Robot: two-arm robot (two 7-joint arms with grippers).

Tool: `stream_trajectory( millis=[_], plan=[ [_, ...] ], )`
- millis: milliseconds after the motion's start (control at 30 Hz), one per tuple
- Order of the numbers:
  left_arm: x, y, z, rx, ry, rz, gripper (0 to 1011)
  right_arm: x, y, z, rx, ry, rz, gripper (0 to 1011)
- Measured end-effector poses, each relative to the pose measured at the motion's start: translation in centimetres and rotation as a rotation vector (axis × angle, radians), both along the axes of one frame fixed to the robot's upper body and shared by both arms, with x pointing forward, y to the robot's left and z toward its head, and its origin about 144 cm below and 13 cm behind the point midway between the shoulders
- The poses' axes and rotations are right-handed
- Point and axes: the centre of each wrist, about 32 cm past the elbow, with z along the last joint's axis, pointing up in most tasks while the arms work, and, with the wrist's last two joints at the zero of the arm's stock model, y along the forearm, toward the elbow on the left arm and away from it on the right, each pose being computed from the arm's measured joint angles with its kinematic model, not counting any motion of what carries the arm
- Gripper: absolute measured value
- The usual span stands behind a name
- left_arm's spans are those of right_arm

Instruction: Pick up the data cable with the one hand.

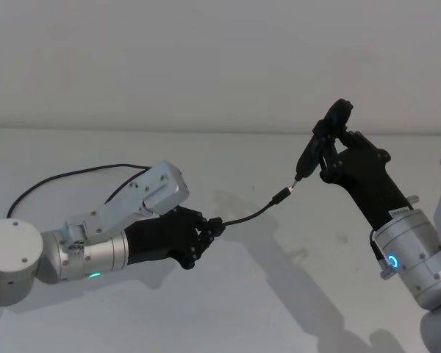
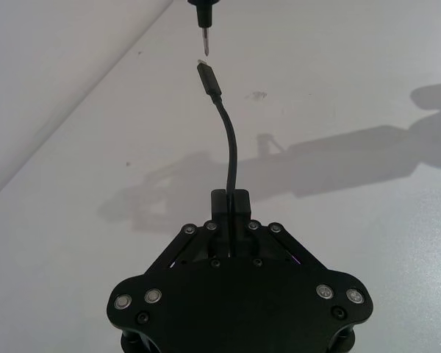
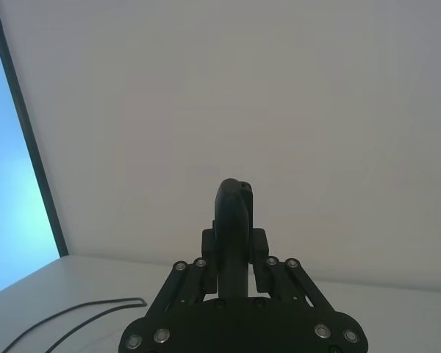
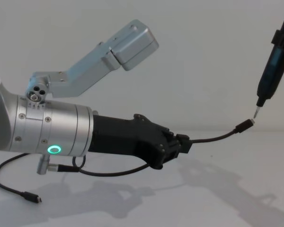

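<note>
Above the table (image 1: 228, 309), the left gripper (image 1: 214, 228) clamps the data cable (image 1: 246, 216) with the pick apparently done, while the right gripper (image 1: 325, 156) grips a pen-like tool (image 4: 270, 71) whose tip nearly meets the plug (image 4: 244, 126), so alignment seems next.

Black data cable (image 1: 251, 215) (silver-tipped plug), black left gripper (image 1: 212, 229), white table (image 1: 279, 309)

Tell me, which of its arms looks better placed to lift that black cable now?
The left. Its left gripper is already shut on the data cable, plug end off the table. The right gripper is occupied, holding a pen-like tool.
</note>
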Motion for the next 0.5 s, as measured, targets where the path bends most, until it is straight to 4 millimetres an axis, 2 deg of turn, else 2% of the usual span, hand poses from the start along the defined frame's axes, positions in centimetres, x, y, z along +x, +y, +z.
stream_trajectory(
  millis=[500],
  plan=[
    [0.0, -0.01, 0.01, 0.0, -0.001, 0.0, 48, 0.55, -0.05, -0.53, -0.007, 0.013, 0.001, 274]
  ],
)
